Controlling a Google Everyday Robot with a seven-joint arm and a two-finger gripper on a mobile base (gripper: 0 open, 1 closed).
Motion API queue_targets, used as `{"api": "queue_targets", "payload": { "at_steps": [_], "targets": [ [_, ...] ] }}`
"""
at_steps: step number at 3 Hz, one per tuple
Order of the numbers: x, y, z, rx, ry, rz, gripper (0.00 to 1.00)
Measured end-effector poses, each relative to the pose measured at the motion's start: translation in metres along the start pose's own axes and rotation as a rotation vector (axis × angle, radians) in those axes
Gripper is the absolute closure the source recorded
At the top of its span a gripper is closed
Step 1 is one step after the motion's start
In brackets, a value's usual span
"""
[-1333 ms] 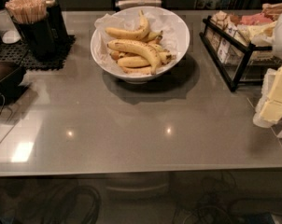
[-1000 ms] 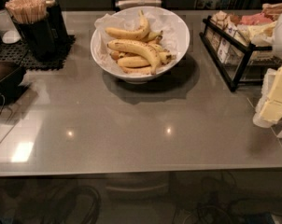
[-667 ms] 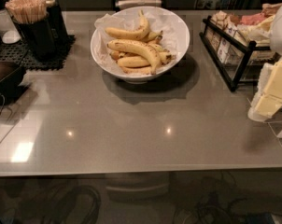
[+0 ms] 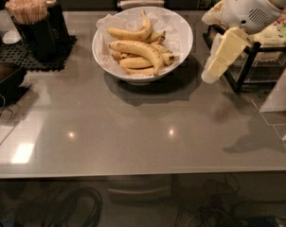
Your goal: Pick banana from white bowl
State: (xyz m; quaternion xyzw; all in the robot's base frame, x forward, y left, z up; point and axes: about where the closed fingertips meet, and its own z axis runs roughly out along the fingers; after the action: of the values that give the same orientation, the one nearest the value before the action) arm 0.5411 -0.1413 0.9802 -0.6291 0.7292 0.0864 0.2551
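Observation:
A large glossy white bowl (image 4: 181,39) lined with crumpled white paper stands at the back middle of the grey table. Several yellow bananas (image 4: 136,48) with brown spots lie piled in it. My gripper (image 4: 218,60) hangs from the white arm at the upper right, above the table and to the right of the bowl, a short way from its rim. It holds nothing and touches neither the bowl nor the bananas.
A black wire rack (image 4: 249,63) with packaged goods stands at the right, behind the gripper. A black holder of wooden sticks (image 4: 31,25) on a black mat is at the back left. A dark object with a cable (image 4: 5,82) lies at the left edge.
The arm and gripper have moved in from the right edge, leftward, toward the bowl. The bowl and bananas have not moved.

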Motion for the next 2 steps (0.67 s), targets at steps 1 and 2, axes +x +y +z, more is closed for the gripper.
{"api": "queue_targets", "payload": {
  "at_steps": [1, 2],
  "targets": [
    [-0.0055, -0.0181, 0.0080, 0.000, -0.041, 0.004, 0.00],
    [-0.0052, -0.0183, 0.0101, 0.004, -0.055, 0.016, 0.00]
  ]
}}
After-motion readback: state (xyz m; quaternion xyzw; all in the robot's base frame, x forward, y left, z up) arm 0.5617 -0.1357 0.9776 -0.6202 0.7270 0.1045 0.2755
